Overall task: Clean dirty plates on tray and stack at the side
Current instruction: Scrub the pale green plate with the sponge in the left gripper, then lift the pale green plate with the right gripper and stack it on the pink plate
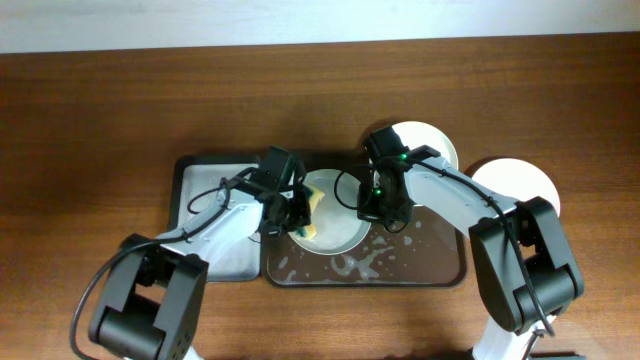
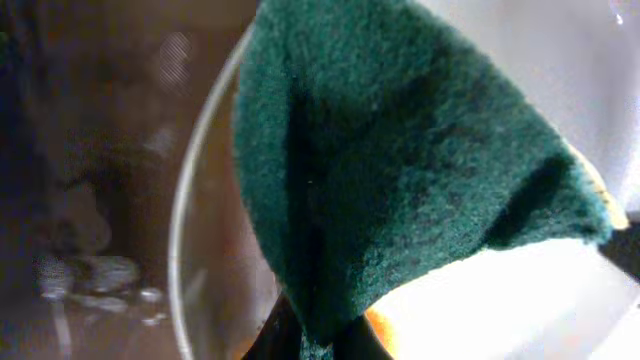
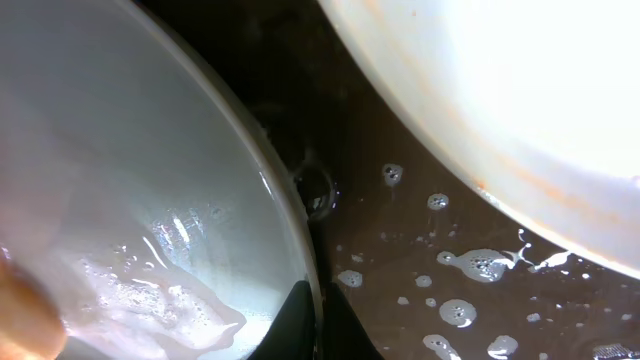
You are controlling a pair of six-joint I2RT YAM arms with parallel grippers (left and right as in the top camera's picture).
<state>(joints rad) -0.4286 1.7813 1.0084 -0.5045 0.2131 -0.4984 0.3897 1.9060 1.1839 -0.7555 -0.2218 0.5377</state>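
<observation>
No writing, label, brand mark, number or sign can be read in any of the three views.

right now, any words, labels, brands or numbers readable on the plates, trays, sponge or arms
None. No readable text in any view: the sponge, the wet plate, the dark tray and the side plate are unmarked. The green dot on the right arm is a light, not a sign.
</observation>
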